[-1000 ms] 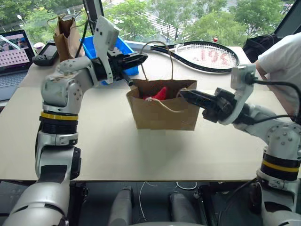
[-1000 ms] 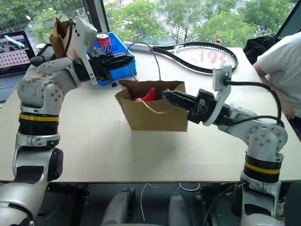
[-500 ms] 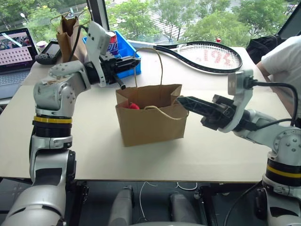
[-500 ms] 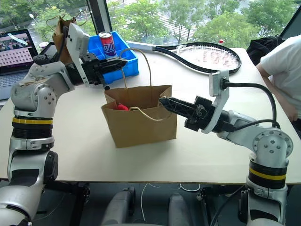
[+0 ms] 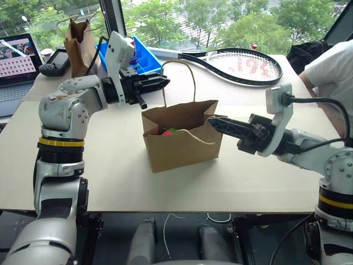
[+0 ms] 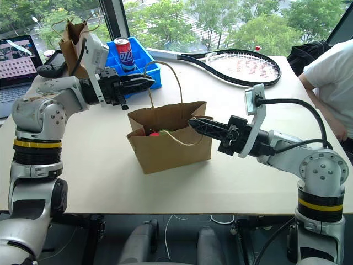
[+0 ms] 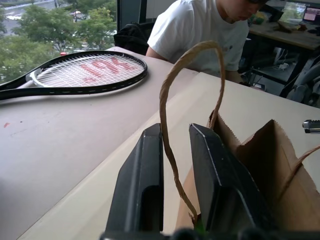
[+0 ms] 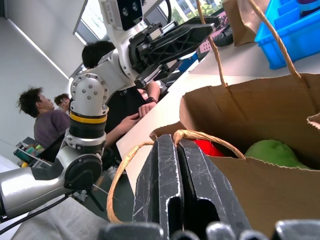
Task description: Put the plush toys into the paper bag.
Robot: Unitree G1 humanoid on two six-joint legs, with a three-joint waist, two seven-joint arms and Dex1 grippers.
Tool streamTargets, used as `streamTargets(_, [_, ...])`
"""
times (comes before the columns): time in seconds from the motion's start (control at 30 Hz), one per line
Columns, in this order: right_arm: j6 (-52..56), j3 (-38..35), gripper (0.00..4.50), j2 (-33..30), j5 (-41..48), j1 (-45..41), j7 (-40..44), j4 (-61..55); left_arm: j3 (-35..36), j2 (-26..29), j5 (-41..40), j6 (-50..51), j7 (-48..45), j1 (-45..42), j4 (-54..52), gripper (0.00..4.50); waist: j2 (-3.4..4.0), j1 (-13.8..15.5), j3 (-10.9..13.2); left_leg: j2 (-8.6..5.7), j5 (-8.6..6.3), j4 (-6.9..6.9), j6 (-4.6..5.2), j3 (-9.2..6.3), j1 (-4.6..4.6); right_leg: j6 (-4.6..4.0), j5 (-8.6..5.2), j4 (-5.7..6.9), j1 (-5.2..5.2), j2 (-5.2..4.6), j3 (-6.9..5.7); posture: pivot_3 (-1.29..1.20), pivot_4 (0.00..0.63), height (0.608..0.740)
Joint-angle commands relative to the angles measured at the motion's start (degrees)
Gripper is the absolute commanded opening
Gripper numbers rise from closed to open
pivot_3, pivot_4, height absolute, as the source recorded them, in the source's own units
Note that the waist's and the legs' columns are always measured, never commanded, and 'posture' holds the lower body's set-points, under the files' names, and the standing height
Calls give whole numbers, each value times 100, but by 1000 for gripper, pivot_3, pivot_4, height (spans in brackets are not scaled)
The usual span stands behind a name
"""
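Left eye view: paper bag (image 5: 185, 138) stands upright on the worktop (image 5: 110, 176) between the two tools, with both plush toys inside; a second ago it already stood there with only the red toy showing at its mouth. Left tool (image 5: 160, 83) has gone from clenched to parted, the rear twine handle (image 7: 172, 150) running loosely between its fingers. Right tool (image 5: 216, 122) sits at the bag's near rim, fingers almost together with a thin gap, front handle looped just beside them; whether it pinches anything I cannot tell. Judgement: toys bagged, handles being released, task near done. Right wrist view adds the green toy (image 8: 275, 152) beside the red toy (image 8: 210, 148); left wrist view adds a person in a white shirt (image 7: 200, 30) and a racket (image 7: 80, 75) beyond the left tool.
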Motion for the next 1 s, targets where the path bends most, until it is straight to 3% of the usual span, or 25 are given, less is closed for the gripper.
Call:
streamTargets(0.03, [-134, -450, 1606, -341, 211, -169, 192, 15, 316, 341, -130, -29, -181, -64, -160, 2977, 0, 1, 0, 0, 0, 0, 0, 0, 1, -6, -4, 1, 0, 0, 0, 0, 150, 740])
streamTargets(0.17, [-335, -1230, 2950, -984, 92, -139, 648, 228, 632, 993, -132, -421, -788, 203, 153, 4424, 0, -2, 0, 0, 0, 0, 0, 0, 1, -14, -8, -1, 0, 0, 0, 0, 150, 740])
streamTargets(0.27, [-648, -1753, 3976, -1329, -509, 201, 1057, 420, 667, 1324, -225, -640, -1406, 678, 81, 4500, 0, 2, 0, 1, 0, -7, 0, 3, 3, -17, -10, -5, -2, 0, 1, 0, 150, 740])
streamTargets(0.43, [-784, -1762, 3976, -1945, -1866, 1853, 1927, -233, 868, 1414, -108, -1250, -1721, 1241, 292, 4500, -4, 117, 0, 5, -1, -7, -1, 5, 1, -22, -12, -12, 2, -2, -5, 0, 150, 740])
streamTargets(0.6, [-672, -1291, 2583, -1818, -2027, 3126, 2085, -1663, 884, 1392, -135, -1597, -2172, 1895, 380, 4500, -1, 95, -1, 7, -2, -8, -2, 17, 7, -28, -14, -12, -1, -10, -2, 0, 150, 740])
streamTargets(0.7, [-758, -651, 1565, -1472, -1931, 2907, 1612, -2263, 822, 1272, -103, -1741, -2235, 1976, 523, 4500, -6, 54, 1, 13, -3, -5, -5, 18, 6, -35, -7, -7, -9, -7, -4, 0, 150, 740])
streamTargets(0.83, [-967, 435, 157, -780, -2605, 2118, 921, -2518, 548, 1101, 38, -1952, -2396, 2021, 539, 4500, -17, 17, -1, 13, -29, -2, -46, 17, 7, -15, -15, -15, -6, -9, -10, 0, 150, 740])
streamTargets(1.0, [-1223, 1622, 39, 233, -3634, 1335, 289, -2342, 282, 801, 99, -1979, -2358, 1693, 634, 4500, -23, 46, -1, 11, -30, 4, -48, 21, 0, -41, 3, -17, -9, -15, -14, 0, 150, 740])
